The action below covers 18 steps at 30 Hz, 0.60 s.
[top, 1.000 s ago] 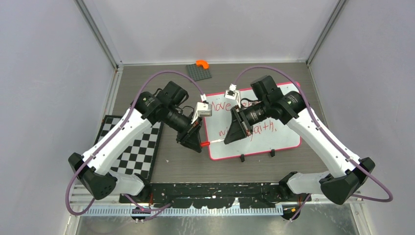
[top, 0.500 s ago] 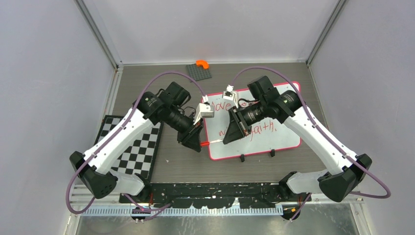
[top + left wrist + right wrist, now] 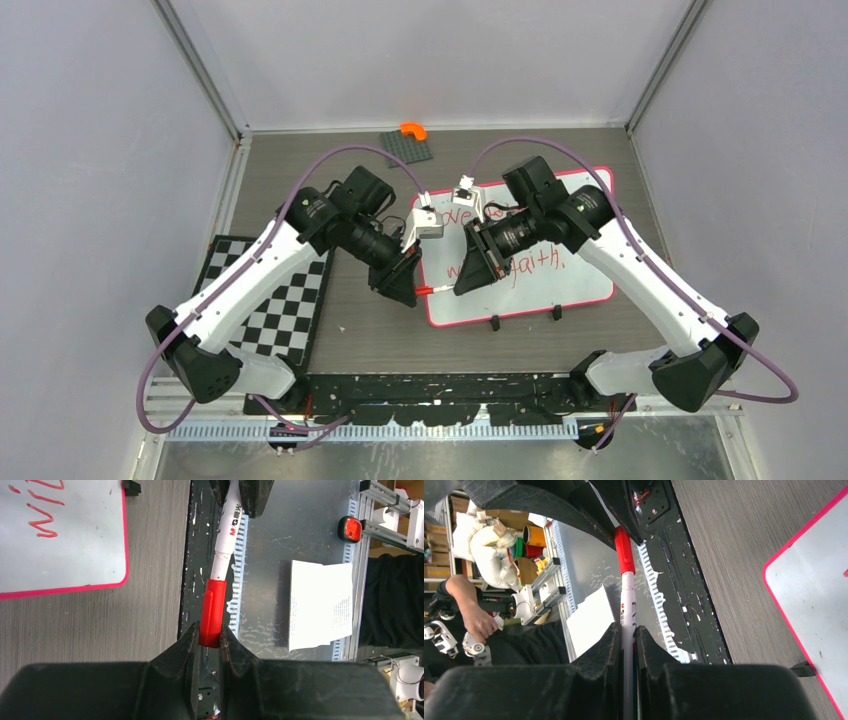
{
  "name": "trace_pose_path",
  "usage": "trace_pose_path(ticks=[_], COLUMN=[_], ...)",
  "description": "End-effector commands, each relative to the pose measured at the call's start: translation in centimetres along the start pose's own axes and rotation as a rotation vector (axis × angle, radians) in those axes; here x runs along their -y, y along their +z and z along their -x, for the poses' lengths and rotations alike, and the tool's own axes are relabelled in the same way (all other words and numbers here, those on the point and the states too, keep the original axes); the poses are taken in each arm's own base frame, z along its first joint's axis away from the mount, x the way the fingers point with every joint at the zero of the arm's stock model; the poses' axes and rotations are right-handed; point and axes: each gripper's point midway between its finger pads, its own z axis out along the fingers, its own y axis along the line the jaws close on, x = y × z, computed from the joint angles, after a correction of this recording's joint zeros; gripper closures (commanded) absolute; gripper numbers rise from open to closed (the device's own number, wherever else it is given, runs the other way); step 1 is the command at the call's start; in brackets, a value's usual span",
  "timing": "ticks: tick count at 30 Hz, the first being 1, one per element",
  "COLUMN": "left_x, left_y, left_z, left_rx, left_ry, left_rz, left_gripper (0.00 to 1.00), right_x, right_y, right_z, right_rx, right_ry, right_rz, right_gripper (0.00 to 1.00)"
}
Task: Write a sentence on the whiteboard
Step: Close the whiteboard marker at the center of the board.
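My left pincer (image 3: 210, 635) pinches the red cap (image 3: 212, 611) of the marker (image 3: 225, 540). My right pincer (image 3: 626, 630) pinches its white barrel, which reads "M&G". The whiteboard (image 3: 575, 285) lies flat on the surface (image 3: 370, 335), partly under my right arm. Of the red sentence (image 3: 538, 260) I can read "faith," and "wi"; the arm hides part of the rest.

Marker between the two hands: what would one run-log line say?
left hand: shut on red cap; right hand: shut on marker; cap: on marker; whiteboard: red sentence written
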Motion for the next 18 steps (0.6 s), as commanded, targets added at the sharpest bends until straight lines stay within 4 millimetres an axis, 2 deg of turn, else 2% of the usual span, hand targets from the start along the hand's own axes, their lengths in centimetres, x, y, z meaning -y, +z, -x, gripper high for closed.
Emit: trace_pose_path(ticks=[1,5,10,18], left_x=[-0.3,0.9,0.5,1.7], left_y=[-0.4,-0.5,-0.4,-1.1], left_z=[2.9,3.5,4.0,6.7], left_rx=[0.111,0.163,0.177,0.241], left_ry=[0.127,0.165,0.166,0.222], left_rz=[0.011,-0.042,-0.027,-0.058], left_gripper=[1.0,1.0,1.0,1.0], right_x=[-2.4,-2.6,-3.0,-2.7], right_y=[-0.1,0.2,0.6,1.6], right_z=[0.2,0.7,1.3,1.2], right_rx=[-0.005,0.007,0.015,-0.003], right_ry=[-0.049,-0.053,-0.054,-0.025], right_rz=[0.095,0.124,0.152,0.165], right_gripper=[1.0,1.0,1.0,1.0])
